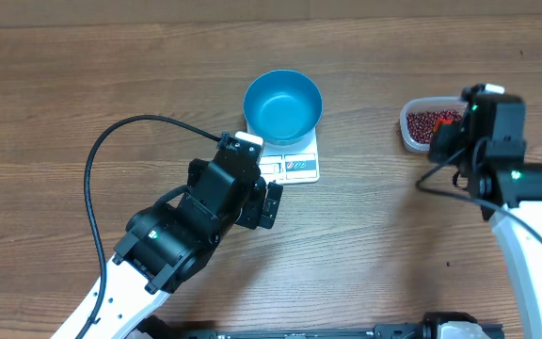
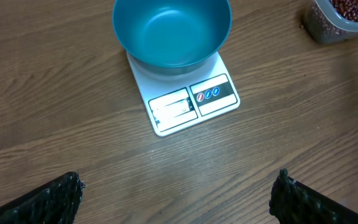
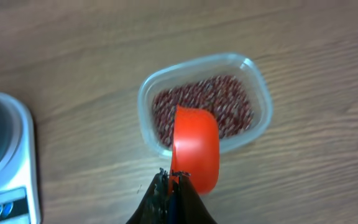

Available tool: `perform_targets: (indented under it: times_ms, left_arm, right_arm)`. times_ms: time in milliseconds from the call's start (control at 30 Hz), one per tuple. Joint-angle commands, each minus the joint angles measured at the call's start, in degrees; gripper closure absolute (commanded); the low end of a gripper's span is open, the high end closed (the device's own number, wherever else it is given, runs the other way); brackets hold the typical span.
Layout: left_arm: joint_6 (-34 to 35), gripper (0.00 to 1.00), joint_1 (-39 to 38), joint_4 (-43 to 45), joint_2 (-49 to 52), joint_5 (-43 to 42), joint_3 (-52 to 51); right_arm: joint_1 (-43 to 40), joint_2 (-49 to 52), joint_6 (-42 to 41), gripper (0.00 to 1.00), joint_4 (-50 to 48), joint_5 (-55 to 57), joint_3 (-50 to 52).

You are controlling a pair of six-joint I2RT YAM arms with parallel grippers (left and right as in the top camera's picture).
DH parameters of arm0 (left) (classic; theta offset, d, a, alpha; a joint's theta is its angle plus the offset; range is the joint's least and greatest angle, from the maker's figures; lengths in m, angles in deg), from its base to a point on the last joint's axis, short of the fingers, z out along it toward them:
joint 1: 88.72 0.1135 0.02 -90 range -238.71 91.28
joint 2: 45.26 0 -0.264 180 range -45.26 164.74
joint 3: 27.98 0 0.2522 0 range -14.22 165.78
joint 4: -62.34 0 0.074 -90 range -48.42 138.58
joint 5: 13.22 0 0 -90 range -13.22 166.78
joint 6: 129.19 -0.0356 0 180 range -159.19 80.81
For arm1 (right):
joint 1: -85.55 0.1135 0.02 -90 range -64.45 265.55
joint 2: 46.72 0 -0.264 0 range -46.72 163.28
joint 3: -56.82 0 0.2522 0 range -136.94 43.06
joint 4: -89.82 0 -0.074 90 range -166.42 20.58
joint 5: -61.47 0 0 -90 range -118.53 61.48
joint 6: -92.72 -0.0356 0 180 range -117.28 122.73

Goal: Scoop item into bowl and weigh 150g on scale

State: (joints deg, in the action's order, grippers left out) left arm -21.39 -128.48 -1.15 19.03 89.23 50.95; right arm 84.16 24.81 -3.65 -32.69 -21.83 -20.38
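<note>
– Brown wood-grain table [image 1: 64, 94] all round, yes? What stands on it?
– Toward the far middle is the white scale [image 1: 294, 168]. The blue bowl [image 1: 283, 104] sits on top of it and covers its rear part, so the front panels stick out toward the arms. The bowl's inside shows only smooth blue.
– Can you read the display?
– No, too small.
– And the beans?
– The dark red beans [image 1: 434, 121] lie in a clear plastic tub [image 1: 408, 132] on the table, well to the right of the scale.
– Right gripper?
– The right gripper [image 3: 171, 182] is pinched tight on the handle of a red scoop [image 3: 195, 148]. The scoop's cup hangs over the near edge of the tub, above the beans. I cannot tell whether it touches them, nor whether anything is in it.
– Left one?
– The left gripper [image 2: 176, 190] stands spread wide, holding nothing. Its two black fingers [image 2: 55, 199] sit at the bottom corners of its wrist view, with bare wood between them. It hovers over the table just in front of the scale, apart from it. A black cable [image 1: 149, 118] loops from that arm across the wood.
</note>
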Motion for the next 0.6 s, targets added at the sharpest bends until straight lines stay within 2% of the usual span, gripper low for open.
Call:
perform_targets:
  times_ms: [0, 200, 567]
  left_arm:
    - [-1.1, 0.0, 0.0, 0.2, 0.2, -0.3, -0.1]
    - [-1.1, 0.0, 0.0, 0.2, 0.2, -0.3, -0.1]
    - [-1.1, 0.0, 0.0, 0.2, 0.2, -0.3, -0.1]
  right_arm:
    - [-2.2, 3.0, 4.5, 0.96, 1.1, 0.8, -6.6]
    - [-4.8, 9.0, 9.8, 0.96, 7.4, 0.7, -14.7]
    - [-5.1, 23.3, 16.0, 0.96, 23.1, -0.3, -38.1]
